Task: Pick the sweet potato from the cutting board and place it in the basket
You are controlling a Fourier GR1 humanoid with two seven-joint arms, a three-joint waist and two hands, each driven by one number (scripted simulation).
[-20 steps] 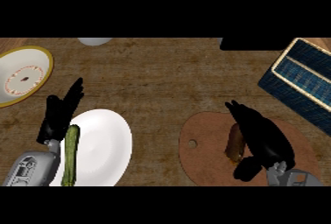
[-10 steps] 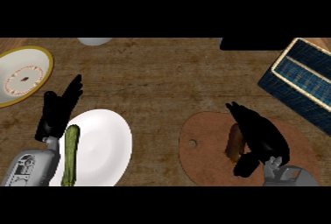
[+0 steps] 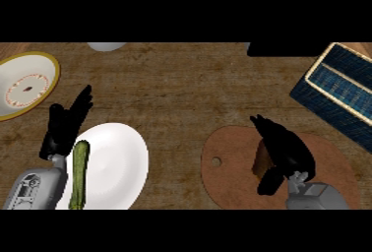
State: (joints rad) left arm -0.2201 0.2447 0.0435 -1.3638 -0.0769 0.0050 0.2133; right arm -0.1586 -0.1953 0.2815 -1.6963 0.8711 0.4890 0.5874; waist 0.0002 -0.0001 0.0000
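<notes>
The sweet potato, a dark brown lump, lies on the round orange-brown cutting board at lower right. My right hand lies over it from the right, fingers stretched toward the far side and thumb on the near side, so most of the potato is hidden. The fingers look fairly straight rather than curled round it. The basket, dark blue with a tan rim, stands at the right edge beyond the board. My left hand rests open at the left, fingers up.
A white plate with a long green vegetable sits at lower left beside my left forearm. A yellow-rimmed plate is at the far left, a grey bowl at the top edge, and a dark object at top right.
My right hand has shifted slightly, its thumb drawing a little closer to the sweet potato. The left hand and the other things have stayed put.
</notes>
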